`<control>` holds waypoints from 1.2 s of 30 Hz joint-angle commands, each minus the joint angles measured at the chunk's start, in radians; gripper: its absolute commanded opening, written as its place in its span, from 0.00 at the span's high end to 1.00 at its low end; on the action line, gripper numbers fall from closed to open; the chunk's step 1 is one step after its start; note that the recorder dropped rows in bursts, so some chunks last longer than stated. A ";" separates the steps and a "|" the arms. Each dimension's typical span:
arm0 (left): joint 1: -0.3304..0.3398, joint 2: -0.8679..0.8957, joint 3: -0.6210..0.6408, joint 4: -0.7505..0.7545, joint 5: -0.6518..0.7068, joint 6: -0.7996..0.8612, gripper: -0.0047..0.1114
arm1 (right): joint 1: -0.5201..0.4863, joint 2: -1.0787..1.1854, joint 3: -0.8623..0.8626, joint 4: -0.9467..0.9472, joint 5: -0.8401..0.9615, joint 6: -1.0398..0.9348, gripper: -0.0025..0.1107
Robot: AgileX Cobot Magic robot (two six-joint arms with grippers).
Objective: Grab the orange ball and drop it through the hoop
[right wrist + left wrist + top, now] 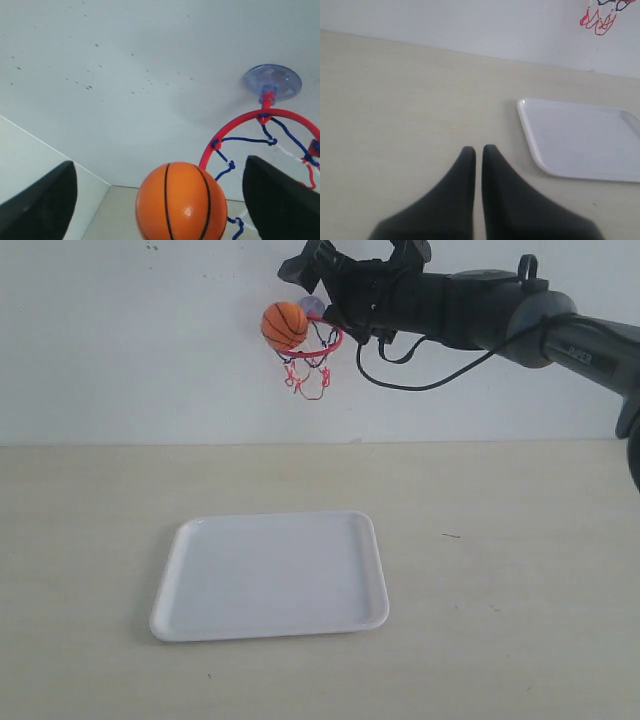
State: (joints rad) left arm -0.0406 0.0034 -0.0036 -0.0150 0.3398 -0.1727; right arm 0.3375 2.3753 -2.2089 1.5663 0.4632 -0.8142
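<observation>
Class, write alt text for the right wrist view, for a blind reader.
An orange ball hangs between the open right gripper's dark fingers, touching neither. Behind it, a red-ringed hoop is suction-cupped to a white wall.

- Table (520,590): pale beige, matt top, carrying a single item.
- White tray (270,575): rectangular with rounded corners, lying flat near the table's middle.
</observation>
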 commanded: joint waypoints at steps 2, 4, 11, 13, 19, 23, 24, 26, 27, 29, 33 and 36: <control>-0.006 -0.003 0.004 0.001 -0.008 -0.003 0.92 | 0.000 -0.005 -0.007 -0.008 0.000 -0.005 0.24; -0.006 -0.003 0.004 0.001 -0.008 -0.003 0.92 | 0.000 -0.005 -0.007 -0.008 -0.003 -0.003 0.24; -0.006 -0.003 0.004 0.001 -0.008 -0.003 0.92 | 0.000 -0.005 -0.007 -0.008 -0.011 -0.005 0.24; -0.006 -0.003 0.004 0.001 -0.008 -0.003 0.92 | 0.000 -0.005 -0.007 -0.008 -0.014 -0.005 0.24; -0.006 -0.003 0.004 0.001 -0.008 -0.003 0.92 | 0.000 -0.005 -0.007 -0.008 -0.014 -0.003 0.24; -0.006 -0.003 0.004 0.001 -0.008 -0.003 0.92 | -0.009 -0.027 -0.007 -0.010 0.032 -0.008 0.24; -0.006 -0.003 0.004 0.001 -0.008 -0.003 0.92 | -0.020 -0.041 -0.007 -0.036 0.064 -0.011 0.24; -0.006 -0.003 0.004 0.001 -0.008 -0.003 0.92 | -0.051 -0.070 -0.007 -0.107 0.143 0.006 0.33; -0.006 -0.003 0.004 0.001 -0.008 -0.003 0.92 | -0.062 -0.076 -0.007 -0.117 0.179 0.020 0.37; -0.006 -0.003 0.004 0.001 -0.008 -0.003 0.92 | -0.098 -0.090 -0.007 -0.146 0.325 0.042 0.59; -0.006 -0.003 0.004 0.001 -0.008 -0.003 0.92 | -0.170 -0.090 -0.007 -0.192 0.584 0.157 0.83; -0.006 -0.003 0.004 0.001 -0.008 -0.003 0.92 | -0.198 -0.090 -0.007 -0.204 0.713 0.168 0.97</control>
State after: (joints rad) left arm -0.0406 0.0034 -0.0036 -0.0150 0.3398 -0.1727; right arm 0.1696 2.3011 -2.2102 1.3821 1.0534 -0.6628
